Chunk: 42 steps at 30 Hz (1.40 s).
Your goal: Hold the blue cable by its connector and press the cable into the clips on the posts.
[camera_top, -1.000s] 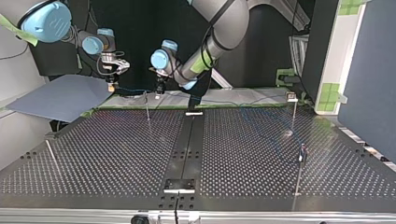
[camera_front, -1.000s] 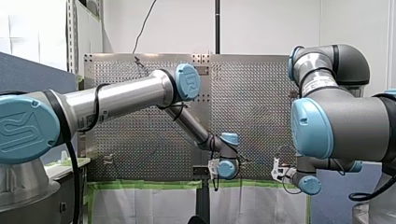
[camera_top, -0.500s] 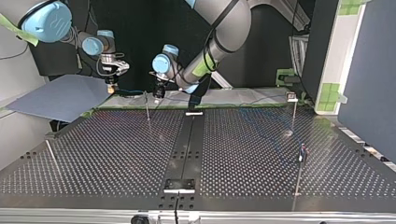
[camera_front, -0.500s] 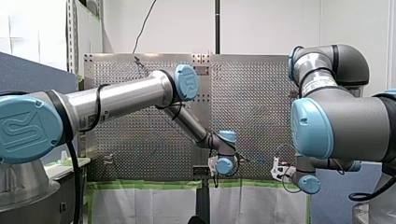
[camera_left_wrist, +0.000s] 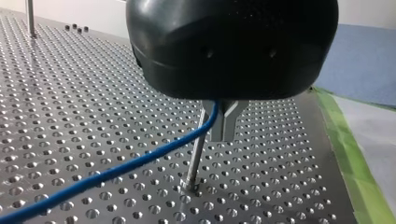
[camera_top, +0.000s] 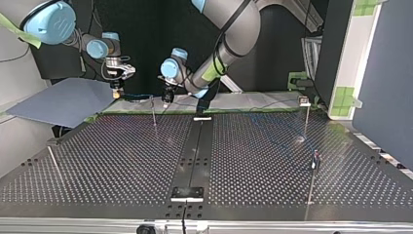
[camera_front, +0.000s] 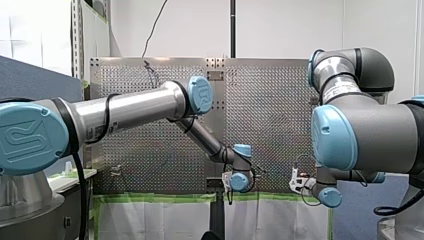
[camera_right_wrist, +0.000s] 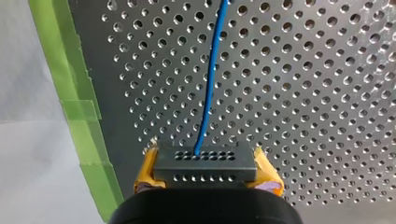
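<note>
While my right jaws were clamped on the black rectangular connector block [camera_right_wrist: 205,167], their yellow pads [camera_right_wrist: 145,171] pressed against its two short ends. The thin blue cable [camera_right_wrist: 208,93] left the block's holed face and ran straight ahead over the perforated metal bench [camera_right_wrist: 317,93]. The block hung close to the bench's edge, where a strip of green tape [camera_right_wrist: 60,70] ran beside it.

Seen in the top view, the cable stretched almost level from those jaws at the view's left to my left jaws near the middle of the bench's far edge. On the way it passed by the top of a thin metal post [camera_top: 154,113].

My left jaws were closed about the cable. The metal fingers [camera_left_wrist: 224,123] met at their tips under the black housing [camera_left_wrist: 233,46], and the cable came out from them and slanted away low over the bench. The same post stood just beside those fingers, upright in a hole of the bench, its top hidden against them. Whether the cable sat in its clip I could not tell.

Past my left jaws the cable went on faintly toward the top view's right. There a second post [camera_top: 307,119] with a small clip at its top stood near the far edge, and a third post [camera_top: 311,181] stood nearer the camera. A fourth post [camera_top: 53,163] stood at the view's left, well apart from the cable.
</note>
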Each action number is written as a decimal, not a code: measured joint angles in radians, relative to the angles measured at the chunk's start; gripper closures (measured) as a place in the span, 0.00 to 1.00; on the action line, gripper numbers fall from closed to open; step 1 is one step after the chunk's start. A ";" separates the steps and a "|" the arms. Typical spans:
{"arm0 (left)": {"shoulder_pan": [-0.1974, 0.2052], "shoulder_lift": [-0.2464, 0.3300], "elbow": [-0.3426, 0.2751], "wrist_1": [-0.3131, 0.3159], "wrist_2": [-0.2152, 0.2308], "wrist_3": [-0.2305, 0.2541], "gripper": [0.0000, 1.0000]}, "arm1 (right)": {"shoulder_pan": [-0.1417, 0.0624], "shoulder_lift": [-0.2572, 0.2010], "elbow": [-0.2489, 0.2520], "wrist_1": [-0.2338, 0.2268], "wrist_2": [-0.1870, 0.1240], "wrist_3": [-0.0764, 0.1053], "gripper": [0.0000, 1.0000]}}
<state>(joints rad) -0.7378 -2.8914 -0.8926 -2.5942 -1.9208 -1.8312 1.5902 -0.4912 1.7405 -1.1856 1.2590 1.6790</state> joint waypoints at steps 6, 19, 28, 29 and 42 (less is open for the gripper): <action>0.010 -0.003 -0.001 -0.007 0.000 0.000 1.00 | 0.002 0.001 -0.012 0.002 0.001 0.004 1.00; 0.019 -0.003 -0.006 -0.026 0.004 0.004 1.00 | 0.004 0.002 -0.035 0.004 0.003 0.014 1.00; 0.026 -0.003 0.015 -0.038 0.010 0.005 1.00 | 0.003 0.004 -0.060 0.028 0.006 0.011 1.00; 0.028 -0.003 0.015 -0.040 0.011 0.005 1.00 | 0.002 0.004 -0.063 0.029 0.006 0.012 1.00; 0.039 -0.002 0.022 -0.053 0.015 0.001 1.00 | -0.003 0.008 -0.091 0.038 0.012 0.013 1.00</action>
<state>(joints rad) -0.6989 -2.8937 -0.8703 -2.6474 -1.9061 -1.8298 1.5876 -0.4836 1.6492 -1.1478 1.2708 1.6921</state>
